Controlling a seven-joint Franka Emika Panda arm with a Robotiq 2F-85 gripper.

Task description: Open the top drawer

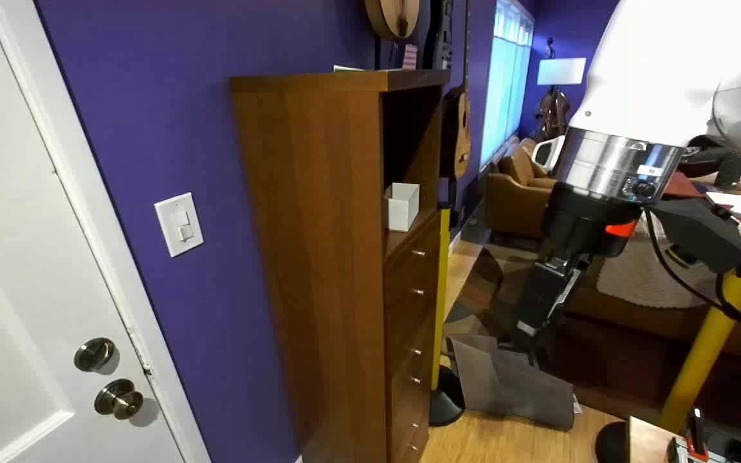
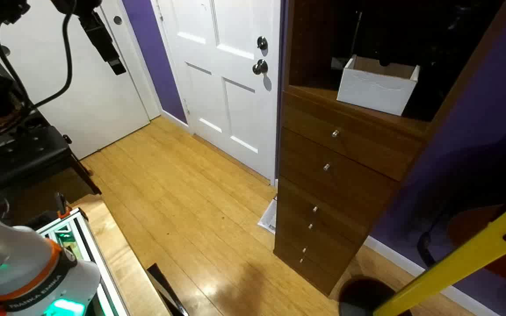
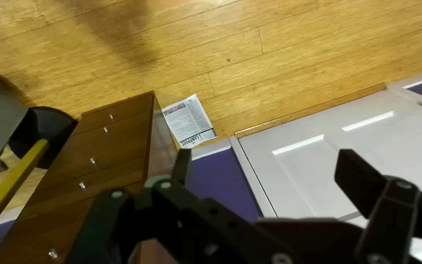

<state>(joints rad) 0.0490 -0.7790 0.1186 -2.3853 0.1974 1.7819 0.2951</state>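
Note:
The top drawer (image 2: 367,151) is the uppermost brown wooden drawer of a tall cabinet, just under an open shelf. Its front is flush with the cabinet, so it is shut and its inside is hidden. It has a small shiny knob (image 2: 335,133). The top drawer also shows edge-on in an exterior view (image 1: 402,276). In the wrist view only the lower drawers (image 3: 123,137) show clearly, at the left. My gripper (image 3: 266,165) is open with nothing between its fingers. In an exterior view the gripper (image 1: 528,326) hangs pointing down, apart from the cabinet.
A white box (image 2: 376,90) stands on the shelf above the drawer. A yellow post (image 2: 455,259) with a black base stands beside the cabinet. A white door (image 2: 231,105) is at its other side. A grey folded item (image 1: 505,382) and a paper (image 3: 189,121) lie on the floor.

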